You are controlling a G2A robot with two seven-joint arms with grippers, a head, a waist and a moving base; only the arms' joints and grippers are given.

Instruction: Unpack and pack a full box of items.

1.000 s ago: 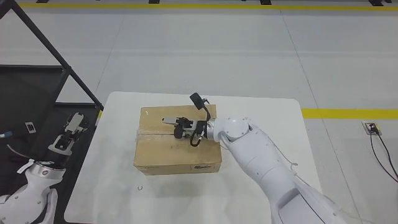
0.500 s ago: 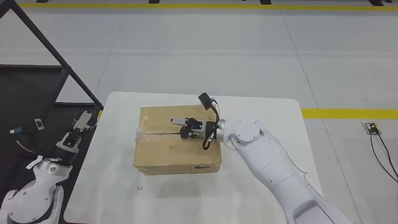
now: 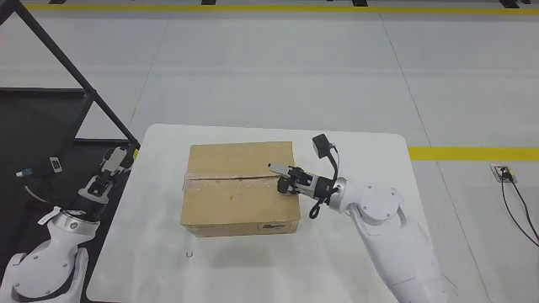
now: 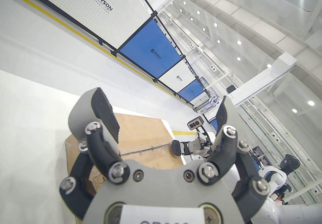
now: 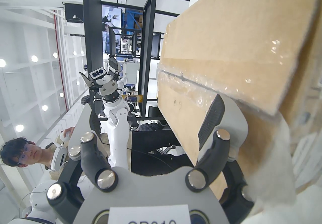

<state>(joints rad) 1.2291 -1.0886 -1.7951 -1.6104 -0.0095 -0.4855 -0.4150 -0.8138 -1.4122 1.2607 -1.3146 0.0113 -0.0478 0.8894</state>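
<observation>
A closed cardboard box [image 3: 240, 189] sits mid-table, a taped seam [image 3: 227, 178] running across its top. My right gripper [image 3: 282, 177] is at the seam's right end, open, with one finger [image 5: 213, 119] lying against the box top [image 5: 226, 41] beside the seam [image 5: 181, 76]; nothing is held. My left gripper [image 3: 108, 168] hangs open and empty off the table's left edge. In the left wrist view its own gripper [image 4: 161, 99] points toward the box [image 4: 143, 132], with the right gripper [image 4: 181, 147] beyond.
The white table [image 3: 362, 160] has bare room right of and in front of the box. A small ring-like object [image 3: 192, 255] lies near the front left. A black metal frame [image 3: 84, 93] stands left of the table over a dark floor mat.
My right gripper slid rightward along the box's top seam, from near the middle to the right edge. The left gripper shifted a little closer to the table's left edge.
</observation>
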